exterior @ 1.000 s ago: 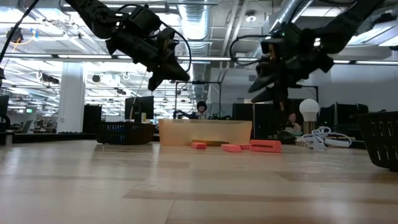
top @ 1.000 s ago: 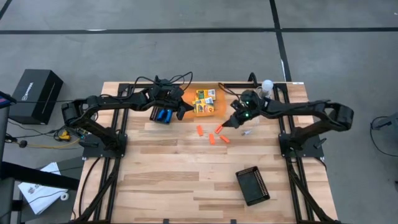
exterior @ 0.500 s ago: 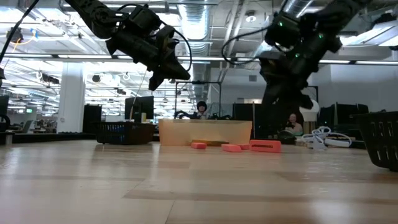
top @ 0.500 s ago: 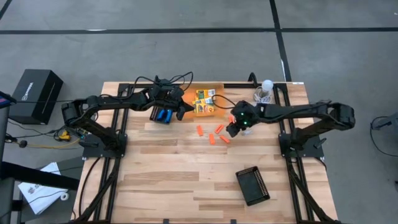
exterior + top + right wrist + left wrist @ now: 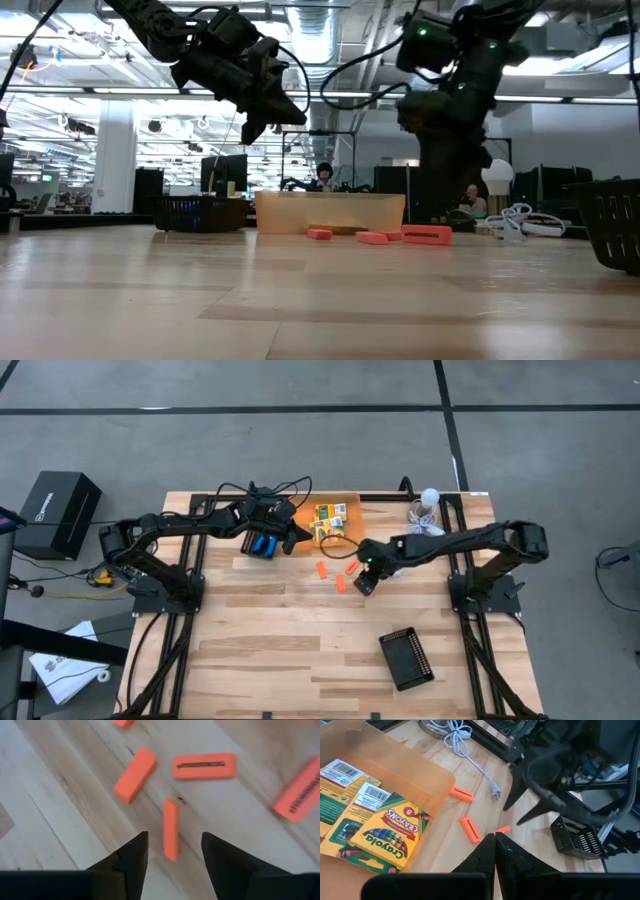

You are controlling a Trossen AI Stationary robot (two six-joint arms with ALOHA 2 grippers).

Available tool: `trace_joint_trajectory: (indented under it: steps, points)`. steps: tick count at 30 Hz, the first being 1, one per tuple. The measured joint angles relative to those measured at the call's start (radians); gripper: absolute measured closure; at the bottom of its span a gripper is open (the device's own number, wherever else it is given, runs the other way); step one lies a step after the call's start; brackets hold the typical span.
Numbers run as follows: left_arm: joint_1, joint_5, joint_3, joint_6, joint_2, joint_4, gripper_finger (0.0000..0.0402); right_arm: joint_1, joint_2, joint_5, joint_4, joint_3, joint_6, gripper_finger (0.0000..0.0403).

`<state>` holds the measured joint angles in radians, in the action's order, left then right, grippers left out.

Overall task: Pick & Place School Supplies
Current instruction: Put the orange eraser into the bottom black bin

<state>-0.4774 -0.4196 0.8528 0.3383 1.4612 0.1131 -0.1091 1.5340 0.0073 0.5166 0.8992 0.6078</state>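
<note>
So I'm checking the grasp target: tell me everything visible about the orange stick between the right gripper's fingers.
The short orange stick is a flat-sided rectangular bar, matte, plastic or rubber by its look. It lies on its narrow edge on the bare wooden table, apart from the other orange sticks. The open right gripper straddles its near end; nothing grips it.

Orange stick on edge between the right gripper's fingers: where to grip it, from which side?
Grip the on-edge orange stick at mid-length, across its narrow thickness, coming straight down from above. It lies on its narrow edge on the table with its long axis running between the open fingers of the right gripper, clear of the other sticks, so the long side faces are probably free for both pads.
</note>
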Motion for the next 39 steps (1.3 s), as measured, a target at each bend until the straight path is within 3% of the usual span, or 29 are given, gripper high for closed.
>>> trace_joint_trajectory:
  steps: [10,19,39]
  points:
    - [0.0,-0.054,0.0,-0.001,0.0,0.0,0.04,0.017,0.129,-0.008,-0.003,0.095,-0.006,0.0218]
    - [0.0,-0.06,0.0,-0.014,0.0,0.0,0.04,0.017,0.187,-0.033,0.002,0.095,-0.017,0.0222]
    - [0.0,-0.061,0.0,-0.02,0.0,-0.001,0.04,-0.018,0.191,-0.042,0.002,0.095,-0.041,0.0229]
